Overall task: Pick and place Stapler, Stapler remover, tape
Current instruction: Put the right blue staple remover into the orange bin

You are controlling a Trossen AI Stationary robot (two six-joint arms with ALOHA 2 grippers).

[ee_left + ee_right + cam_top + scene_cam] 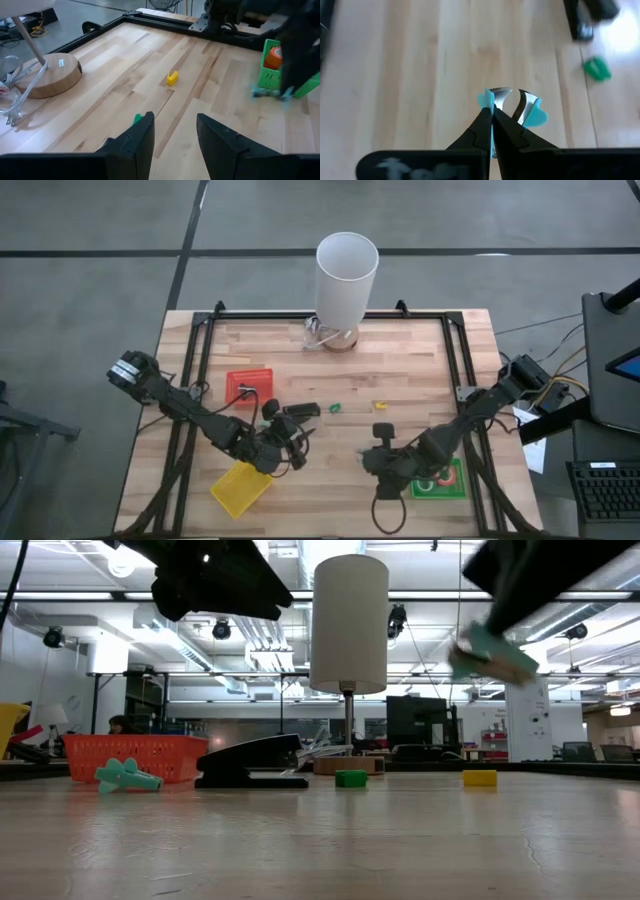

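Staple remover point(514, 106): teal plastic grips, grey metal claws. It is pinched by one teal wing in my right gripper point(492, 119), whose fingers are clamped tight on it. It is lifted clear of the wooden table point(420, 370), towards the right half and next to the green tray point(452, 483). That tray sits near the right corner opposite the lamp and has a red tape ring point(430, 483) in it. My right arm reaches in from the right edge, angled low. My left gripper point(175, 134) hovers over the table's left-middle with its fingers apart and nothing between them. The small black bar-shaped stapler point(301, 410) lies flat just beyond it, mid-table. A small green object point(335, 407) and a small yellow object point(380, 405) lie on the bare wood beside the stapler, apart from each other. A second teal staple remover point(127, 775) lies in front of the orange-red mesh basket point(248, 385). A yellow tray point(240, 488) is under my left arm. The white-shaded lamp point(347, 272) stands on a round wooden base at the far edge.
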